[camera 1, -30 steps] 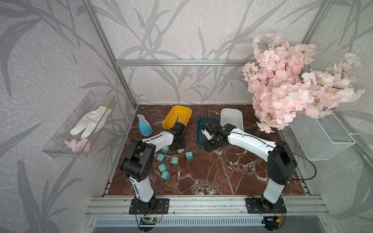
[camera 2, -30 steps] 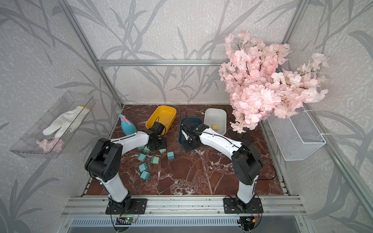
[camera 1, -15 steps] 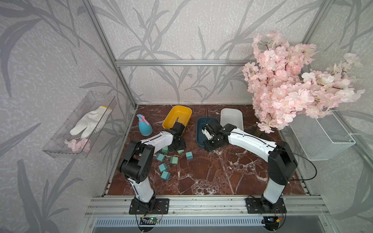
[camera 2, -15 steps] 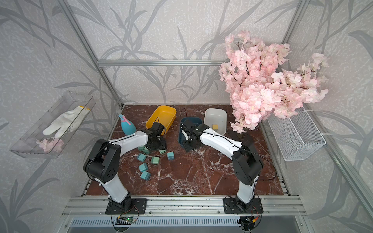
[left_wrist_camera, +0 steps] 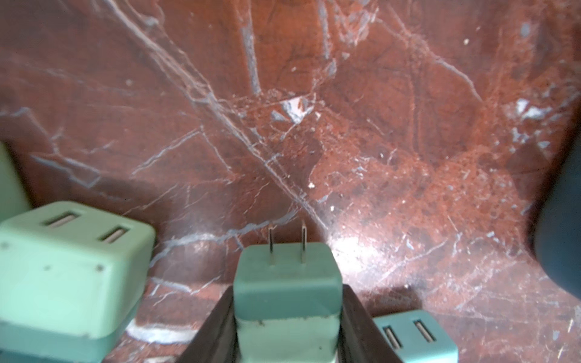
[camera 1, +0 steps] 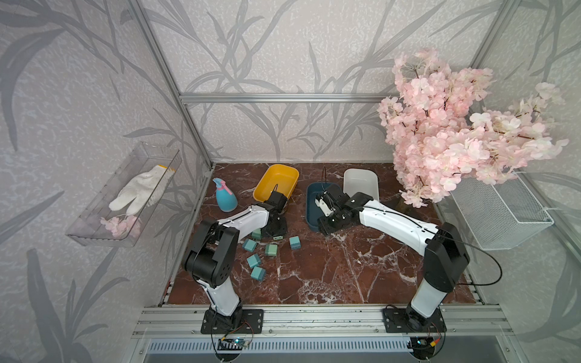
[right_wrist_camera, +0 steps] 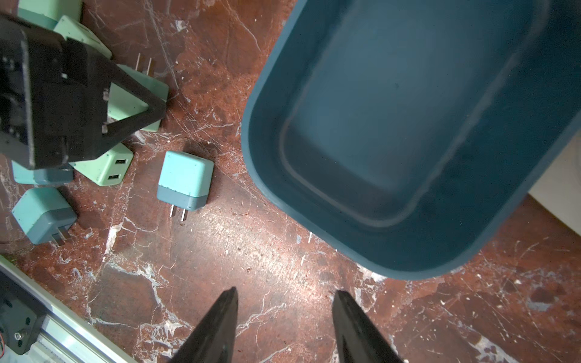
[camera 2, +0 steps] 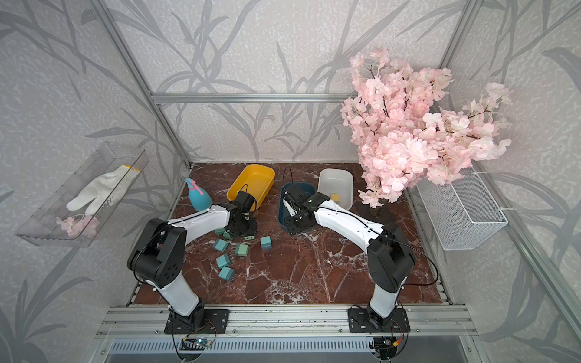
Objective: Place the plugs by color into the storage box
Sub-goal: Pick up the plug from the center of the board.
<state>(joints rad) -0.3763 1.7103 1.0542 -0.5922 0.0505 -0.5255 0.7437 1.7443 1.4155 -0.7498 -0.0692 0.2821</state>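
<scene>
1. Red-brown veined marble tabletop [camera 1: 330, 267] fills the cell, with leaf-print walls [camera 1: 283, 63] behind. Nearest the arm bases, loose teal-blue cube plugs [camera 1: 258, 273] lie scattered on the left arm's side.
2. Next up, the left gripper [left_wrist_camera: 287, 301] is clamped on a sage green cube plug with two metal prongs [left_wrist_camera: 284, 270]. Its fingers press the side faces and the prongs point straight ahead, away from the wrist. It sits low in the cluster, and I cannot tell if it has cleared the marble.
3. A single teal-blue plug [right_wrist_camera: 185, 179] lies on the marble between the two grippers.
4. Across the gap, the right gripper [right_wrist_camera: 284, 292] hangs with jaws apart and nothing between them. It is at the near end of the dark blue oval plastic bin [right_wrist_camera: 257, 151], which looks empty.
5. Farther back, the yellow plastic bin [camera 1: 276, 179] sits just beyond the left gripper, on the side away from its base, so the left arm is clearly the nearer one.
6. The white plastic bin [camera 2: 334, 179] already holds a small yellow plug [camera 2: 335, 197]. My read is that blue takes teal, which leaves the yellow bin for green. That would mean a short lift and a carry straight back.
</scene>
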